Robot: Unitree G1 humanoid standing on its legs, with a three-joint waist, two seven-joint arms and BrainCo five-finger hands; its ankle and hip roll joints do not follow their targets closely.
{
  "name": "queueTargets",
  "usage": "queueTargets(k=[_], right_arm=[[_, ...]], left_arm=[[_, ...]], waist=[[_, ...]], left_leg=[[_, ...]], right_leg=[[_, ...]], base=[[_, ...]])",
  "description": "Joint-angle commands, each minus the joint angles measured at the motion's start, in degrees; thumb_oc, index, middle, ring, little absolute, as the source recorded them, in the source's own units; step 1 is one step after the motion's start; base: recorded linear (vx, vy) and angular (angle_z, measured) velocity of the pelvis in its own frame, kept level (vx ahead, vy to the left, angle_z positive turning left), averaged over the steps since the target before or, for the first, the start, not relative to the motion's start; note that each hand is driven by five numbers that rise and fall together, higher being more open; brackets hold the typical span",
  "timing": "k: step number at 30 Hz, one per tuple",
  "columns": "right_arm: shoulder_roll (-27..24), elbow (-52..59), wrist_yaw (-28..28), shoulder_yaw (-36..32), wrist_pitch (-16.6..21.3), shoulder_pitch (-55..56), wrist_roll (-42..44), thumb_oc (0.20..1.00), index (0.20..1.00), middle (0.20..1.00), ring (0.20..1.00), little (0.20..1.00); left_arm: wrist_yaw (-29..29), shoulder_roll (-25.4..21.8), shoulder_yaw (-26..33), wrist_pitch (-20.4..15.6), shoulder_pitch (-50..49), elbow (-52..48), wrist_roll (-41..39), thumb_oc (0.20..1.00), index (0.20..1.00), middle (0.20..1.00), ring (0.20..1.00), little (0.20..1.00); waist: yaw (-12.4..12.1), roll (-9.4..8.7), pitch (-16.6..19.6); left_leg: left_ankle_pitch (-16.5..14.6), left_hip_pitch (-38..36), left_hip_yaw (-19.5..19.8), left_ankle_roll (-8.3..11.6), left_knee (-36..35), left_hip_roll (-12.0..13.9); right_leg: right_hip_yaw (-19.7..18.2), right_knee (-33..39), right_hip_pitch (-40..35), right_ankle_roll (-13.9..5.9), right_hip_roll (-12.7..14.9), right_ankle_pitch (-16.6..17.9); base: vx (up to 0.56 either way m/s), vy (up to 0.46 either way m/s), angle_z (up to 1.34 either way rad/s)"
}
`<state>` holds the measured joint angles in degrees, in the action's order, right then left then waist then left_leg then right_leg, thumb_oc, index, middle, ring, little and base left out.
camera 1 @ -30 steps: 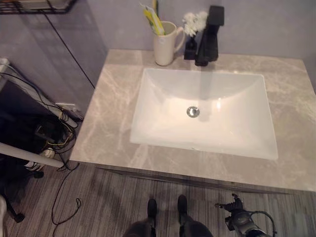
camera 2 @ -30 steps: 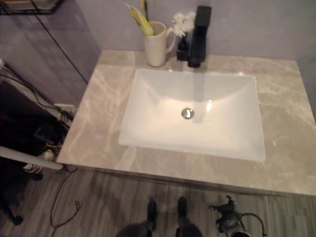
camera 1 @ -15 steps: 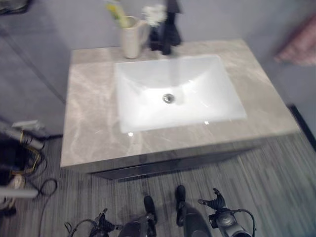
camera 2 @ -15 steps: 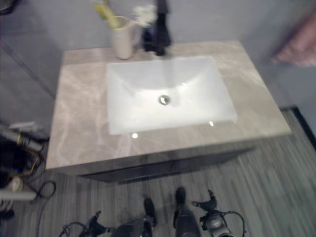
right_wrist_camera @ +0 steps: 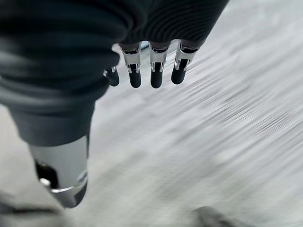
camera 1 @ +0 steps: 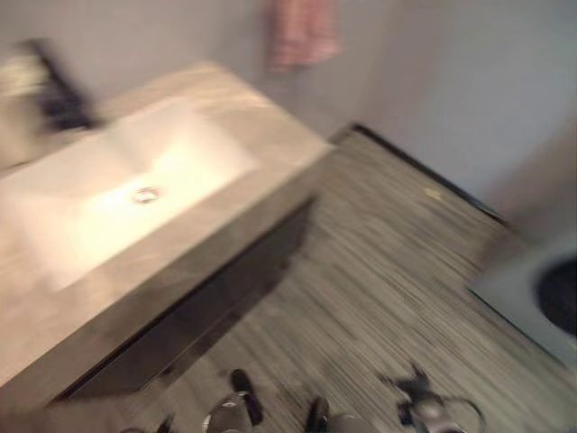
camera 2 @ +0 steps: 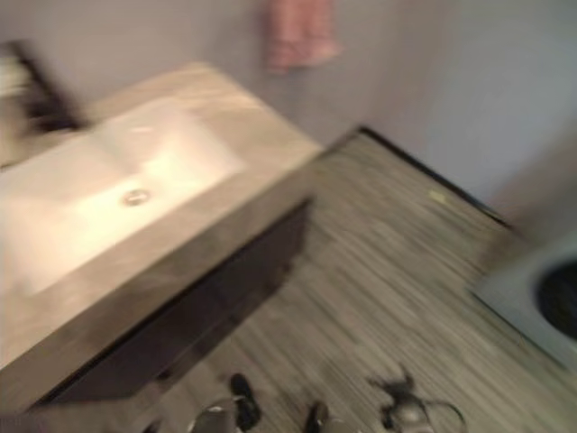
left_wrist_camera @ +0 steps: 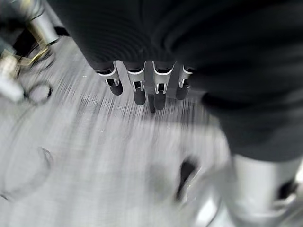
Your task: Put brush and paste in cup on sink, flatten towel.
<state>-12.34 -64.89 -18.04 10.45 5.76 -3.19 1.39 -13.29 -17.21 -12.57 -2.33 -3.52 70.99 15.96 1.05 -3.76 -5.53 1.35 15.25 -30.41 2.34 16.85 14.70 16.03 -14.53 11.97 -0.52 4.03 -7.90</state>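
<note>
A pink towel [camera 1: 305, 32] hangs bunched on the wall beyond the right end of the counter. The white sink [camera 1: 189, 153] lies at the left, and the dark tap [camera 1: 56, 95] is a blur at its back edge. My right hand [camera 1: 424, 410] hangs low over the wooden floor at the bottom right. In the right wrist view its fingers [right_wrist_camera: 156, 71] are straight and hold nothing. My left hand [left_wrist_camera: 139, 87] also hangs above the floor, its fingers straight and empty.
The marble counter [camera 1: 270, 135] sits on a dark cabinet [camera 1: 207, 307]. Striped wooden floor [camera 1: 379, 271] stretches to the right, up to a black skirting [camera 1: 424, 171]. A grey object with a dark round opening [camera 1: 541, 302] stands at the far right.
The camera has swung to the right: the sink slid to the view's left, and the towel, the wall and more floor came into view. Both hands stay low and empty.
</note>
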Motion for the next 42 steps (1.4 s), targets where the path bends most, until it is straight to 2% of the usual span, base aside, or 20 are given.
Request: queueTargets(k=[1,2,4,6,11,12,15,16,17,18,19,21,22,23,24,26,38,39,40,42], right_arm=[[-6.66,4.23,1.17,4.63,1.18,-2.33,1.05,1.0,1.0,1.0,1.0,1.0],[-6.96,7.56,2.4,4.49,2.27,-1.63,2.67,1.0,1.0,1.0,1.0,1.0],[-7.68,11.47,2.43,2.48,3.96,-0.51,6.34,1.0,1.0,1.0,1.0,1.0],[-7.82,16.69,1.91,-0.01,7.28,-1.09,12.21,1.0,1.0,1.0,1.0,1.0],[-8.93,21.46,0.6,-1.58,8.56,-2.3,12.47,1.0,1.0,1.0,1.0,1.0],[-9.01,22.33,0.68,-1.66,8.49,-2.59,12.34,1.0,1.0,1.0,1.0,1.0],[-8.18,24.88,0.45,-2.57,8.64,-4.13,13.13,1.0,1.0,1.0,1.0,1.0],[-7.94,25.5,0.6,-2.66,8.75,-4.65,13.27,1.0,1.0,1.0,1.0,1.0],[-7.36,27.69,1.19,-2.57,9.01,-5.25,13.85,1.0,1.0,1.0,1.0,1.0],[-7.35,27.73,1.18,-2.57,8.99,-5.22,13.84,1.0,1.0,1.0,1.0,1.0],[-7.45,30.4,1.53,-2.81,9.6,-5.32,14.39,1.0,1.0,1.0,1.0,1.0],[-7.6,31.01,1.22,-3.38,10.11,-5.28,14.72,1.0,1.0,1.0,1.0,1.0],[-8.07,32.18,0.74,-4.13,10.69,-5.24,14.51,1.0,1.0,1.0,1.0,1.0],[-7.85,32.28,-0.61,-4.88,11.73,-4.9,15.3,1.0,1.0,1.0,1.0,1.0],[-7.39,32.06,-0.5,-4.08,11.68,-5.15,15.67,1.0,1.0,1.0,1.0,1.0],[-6.76,28.98,-0.08,-2.99,10.9,-6.44,15.82,1.0,1.0,1.0,1.0,1.0],[-6.76,28.97,-0.08,-2.99,10.9,-6.45,15.82,1.0,1.0,1.0,1.0,1.0],[-6.16,25.1,0.82,-2.28,10.09,-5.86,15.97,1.0,1.0,1.0,1.0,1.0],[-2.45,15.77,2.44,-5.78,9.69,-1.85,23.78,1.0,1.0,1.0,1.0,1.0],[-2.44,12.74,3.13,-7.74,9.5,-2.01,25.46,1.0,1.0,1.0,1.0,1.0]], left_arm=[[-2.58,2.15,-0.72,-5.06,9.17,-4.14,-10.26,1.0,1.0,1.0,1.0,1.0],[-1.25,1.82,0.97,-6.38,9.3,-6.79,-15.01,1.0,1.0,1.0,1.0,1.0],[-1.81,1.16,2.19,-8.13,8.73,-11.84,-20.28,1.0,1.0,1.0,1.0,1.0],[-2.15,1.39,2.67,-9.94,10.64,-14.09,-25.9,1.0,1.0,1.0,1.0,1.0],[-2.3,1.31,0.94,-10.76,12.67,-18.35,-26.39,1.0,1.0,1.0,1.0,1.0],[-2.22,1.1,1.11,-11.18,12.51,-19.62,-26.67,1.0,1.0,1.0,1.0,1.0],[-3.09,0.3,1.68,-12.31,11.92,-24.01,-27.3,1.0,1.0,1.0,1.0,1.0],[-3.54,0.06,1.73,-12.68,11.64,-25.85,-27.09,1.0,1.0,1.0,1.0,1.0],[-3.73,-0.77,2.42,-13.19,10.91,-28.86,-26.76,1.0,1.0,1.0,1.0,1.0],[-3.74,-0.78,2.42,-13.17,10.88,-28.9,-26.75,1.0,1.0,1.0,1.0,1.0],[-4.42,-1.55,2.88,-13.78,10.82,-32.49,-27.44,1.0,1.0,1.0,1.0,1.0],[-4.55,-1.65,3.1,-14.18,10.65,-33.89,-28.34,1.0,1.0,1.0,1.0,1.0],[-4.34,-1.83,3.18,-14.96,11.29,-34.66,-30.21,1.0,1.0,1.0,1.0,1.0],[-3.53,-1.75,2.49,-14.27,11.84,-34.49,-30.53,1.0,1.0,1.0,1.0,1.0],[-3.6,-1.62,1.93,-14.1,12.8,-32.93,-30.67,1.0,1.0,1.0,1.0,1.0],[-3.98,-0.33,1.33,-13.78,14.5,-29.81,-30.3,1.0,1.0,1.0,1.0,1.0],[-3.98,-0.32,1.34,-13.78,14.51,-29.8,-30.3,1.0,1.0,1.0,1.0,1.0],[-3.84,0.39,1.09,-13.5,14.1,-29.3,-30.49,1.0,1.0,1.0,1.0,1.0],[-2.11,1.76,2.37,-12.11,9.91,-26.21,-31.25,1.0,1.0,1.0,1.0,1.0],[-1.05,0.83,2.05,-11.99,9.85,-25.9,-31.22,1.0,1.0,1.0,1.0,1.0]], waist=[[-4.0,1.69,-7.29],[-3.87,1.46,-7.07],[-4.11,1.74,-6.94],[-4.52,1.83,-7.79],[-4.93,2.8,-7.96],[-5.02,2.91,-7.89],[-5.36,2.9,-7.46],[-6.08,2.77,-7.36],[-7.58,2.98,-6.68],[-7.67,2.94,-6.69],[-7.79,3.34,-7.0],[-7.4,3.57,-7.29],[-6.57,3.3,-7.93],[-6.96,2.66,-7.97],[-6.55,2.99,-8.0],[-6.34,3.13,-7.9],[-6.33,3.14,-7.91],[-6.43,3.19,-7.4],[-7.08,2.95,-6.58],[-7.15,2.54,-4.35]], left_leg=[[-4.62,3.7,26.78,-0.91,2.88,-13.45],[-5.43,4.0,26.58,-1.65,3.21,-12.71],[-3.96,4.91,28.23,-1.53,4.46,-12.04],[-3.11,6.19,33.28,-0.89,3.65,-13.95],[0.11,8.05,35.56,0.4,1.27,-14.38],[-0.69,7.48,34.96,0.03,1.96,-14.18],[-3.32,5.82,33.41,-1.4,2.5,-14.77],[-4.83,4.75,32.53,-1.89,3.01,-14.91],[-6.69,2.62,30.35,-2.75,3.3,-13.92],[-6.79,2.64,30.25,-2.76,3.41,-13.92],[-7.53,1.65,29.71,-3.03,3.95,-13.46],[-8.48,1.15,29.48,-3.13,5.01,-13.41],[-9.08,1.12,29.34,-2.92,7.79,-14.08],[-9.38,2.93,29.81,-2.46,14.48,-14.12],[-9.54,3.61,30.29,-2.38,15.4,-13.81],[-11.14,3.81,30.2,-2.86,18.41,-13.44],[-11.15,3.82,30.22,-2.86,18.43,-13.43],[-11.93,3.91,30.78,-3.46,21.5,-13.31],[-14.1,3.73,31.7,-4.08,25.97,-13.65],[-13.27,3.19,32.09,-3.6,23.39,-14.38]], right_leg=[[-10.1,8.35,-2.6,-2.32,-3.58,2.84],[-11.81,8.51,-2.78,-2.21,-4.49,2.89],[-13.41,8.04,-3.0,-1.8,-5.56,2.69],[-15.13,6.67,-3.73,-1.39,-6.4,1.24],[-16.76,3.91,-4.91,-1.3,-6.99,-1.05],[-16.73,2.64,-4.89,-1.17,-6.97,-1.72],[-16.53,-1.46,-3.77,-2.42,-5.65,-2.55],[-16.29,-2.7,-3.55,-3.33,-4.82,-2.72],[-13.94,-7.1,-1.24,-5.65,-3.02,-1.24],[-14.04,-7.33,-1.14,-5.67,-3.0,-1.36],[-13.1,-10.52,1.35,-6.83,-2.58,-0.33],[-12.89,-12.38,3.67,-7.18,-1.8,-0.16],[-11.26,-8.93,4.24,-6.33,-0.19,0.88],[-9.83,-7.61,1.69,-4.59,0.2,-0.84],[-9.76,-8.58,1.42,-3.49,-1.18,-1.67],[-8.31,-10.18,0.33,-2.09,-1.55,-3.36],[-8.3,-10.19,0.32,-2.09,-1.56,-3.36],[-7.33,-12.62,-0.37,-0.69,-2.4,-6.39],[-5.31,-15.23,-2.68,0.31,-2.69,-9.97],[-4.63,-10.4,-4.87,-0.87,-1.29,-8.4]], base=[[0.04,-0.175,-2.45],[0.09,-0.164,-2.95],[0.1,-0.095,-1.72],[0.11,0.028,-0.69],[0.12,0.1,-0.32],[0.15,0.157,-0.16],[0.1,0.2,-0.26],[0.14,0.237,-0.5],[0.11,0.175,-0.67],[0.07,0.148,-0.97],[0.01,0.082,-1.01],[0.01,0.064,-0.58],[0.04,-0.038,-0.08],[0.05,-0.067,0.13],[0.07,-0.089,0.28],[0.06,-0.025,0.47],[0.01,-0.001,0.01],[0.29,-0.02,0.07],[0.36,-0.009,0.08],[0.37,0.118,0.2]])
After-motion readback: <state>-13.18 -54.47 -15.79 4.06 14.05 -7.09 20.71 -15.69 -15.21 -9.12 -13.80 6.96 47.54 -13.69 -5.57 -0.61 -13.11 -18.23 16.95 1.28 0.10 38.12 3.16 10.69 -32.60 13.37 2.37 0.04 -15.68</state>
